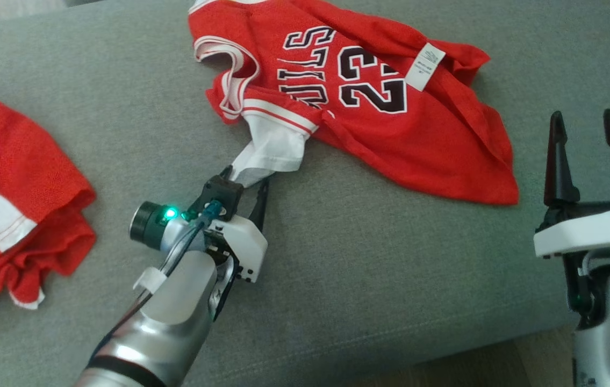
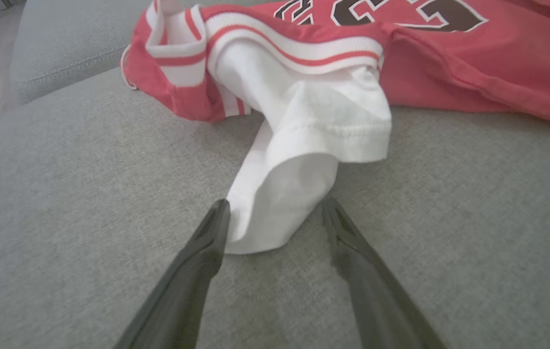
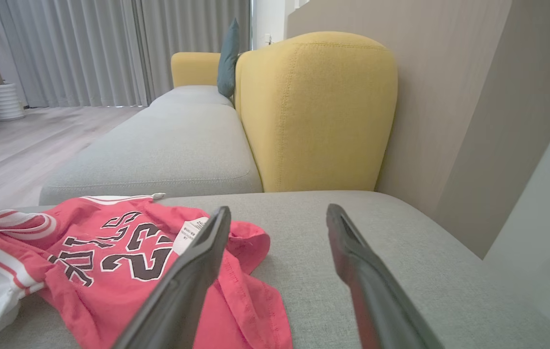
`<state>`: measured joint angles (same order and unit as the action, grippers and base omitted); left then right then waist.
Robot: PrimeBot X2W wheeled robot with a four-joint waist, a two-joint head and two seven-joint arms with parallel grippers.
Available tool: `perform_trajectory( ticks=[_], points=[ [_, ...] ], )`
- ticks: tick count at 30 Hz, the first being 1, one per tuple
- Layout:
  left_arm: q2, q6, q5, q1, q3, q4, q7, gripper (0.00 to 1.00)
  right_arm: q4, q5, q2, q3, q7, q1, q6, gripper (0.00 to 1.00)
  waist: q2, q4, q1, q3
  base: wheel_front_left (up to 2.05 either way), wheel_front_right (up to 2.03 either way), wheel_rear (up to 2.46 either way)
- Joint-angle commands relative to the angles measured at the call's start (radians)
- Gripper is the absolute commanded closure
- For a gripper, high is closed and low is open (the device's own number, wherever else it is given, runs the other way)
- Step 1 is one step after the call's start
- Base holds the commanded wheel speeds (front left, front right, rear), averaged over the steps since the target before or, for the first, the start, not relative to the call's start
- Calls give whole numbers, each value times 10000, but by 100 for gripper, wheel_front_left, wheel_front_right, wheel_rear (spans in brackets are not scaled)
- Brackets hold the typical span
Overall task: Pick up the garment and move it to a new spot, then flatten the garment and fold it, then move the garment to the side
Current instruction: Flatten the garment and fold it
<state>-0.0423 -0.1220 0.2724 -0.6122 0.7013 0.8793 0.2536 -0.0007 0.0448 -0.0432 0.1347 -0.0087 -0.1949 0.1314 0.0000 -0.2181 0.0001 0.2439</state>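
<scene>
- Left gripper (image 2: 275, 203) stands fully spread and empty, its dark fingers straddling the tip of the white cotton sleeve (image 2: 304, 145)
- Right gripper (image 1: 584, 115), equally wide and empty, hangs well apart on the right
- Crumpled red mesh basketball jersey (image 1: 390, 134) lies on the grey woven sofa cushion (image 1: 364, 279), just beyond the left fingers
- Closing on the sleeve tip alone could let it slip, or pinch the cushion cover too
</scene>
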Motion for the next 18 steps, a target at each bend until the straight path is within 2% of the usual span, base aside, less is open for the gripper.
perform_trajectory(
  ticks=[1, 3, 4, 5, 8, 11, 18],
  points=[
    [-79, 34, 155, -494, -166, -97, 60, 0, -442, 93, -70, -218, -18, -338, -7, 0, 0, -143, -1, 96, 0, 0, 0],
    [-79, 66, 319, -578, -88, 68, 65, 0, -461, 120, -70, -214, -37, -378, -7, 0, 0, -231, -1, 136, 0, 0, 0],
    [-79, 80, 398, -617, -47, 156, 67, 94, -467, 132, -70, -220, -45, -389, -7, 0, 0, -269, -1, 150, 0, 0, 0],
    [-79, 81, 463, -661, -8, 233, 69, 100, -474, 143, -70, -220, -53, -394, -7, 0, 0, -297, -1, 159, 0, 0, 0],
    [-79, -37, 628, -790, -7, 298, 76, 100, -485, 155, -70, -179, -72, -386, -7, 0, 0, -317, -1, 156, 0, 0, 0],
    [-87, -419, 586, -857, -259, -110, 78, 100, -504, 128, -70, -36, -81, -336, -7, 0, 0, -177, -1, 98, 0, 0, 0],
    [-449, -1285, -61, -267, -1241, -2376, 80, 100, -412, 68, -70, 22, -70, -271, -7, 0, 0, 408, -1, -256, 0, 0, 0]
  ],
)
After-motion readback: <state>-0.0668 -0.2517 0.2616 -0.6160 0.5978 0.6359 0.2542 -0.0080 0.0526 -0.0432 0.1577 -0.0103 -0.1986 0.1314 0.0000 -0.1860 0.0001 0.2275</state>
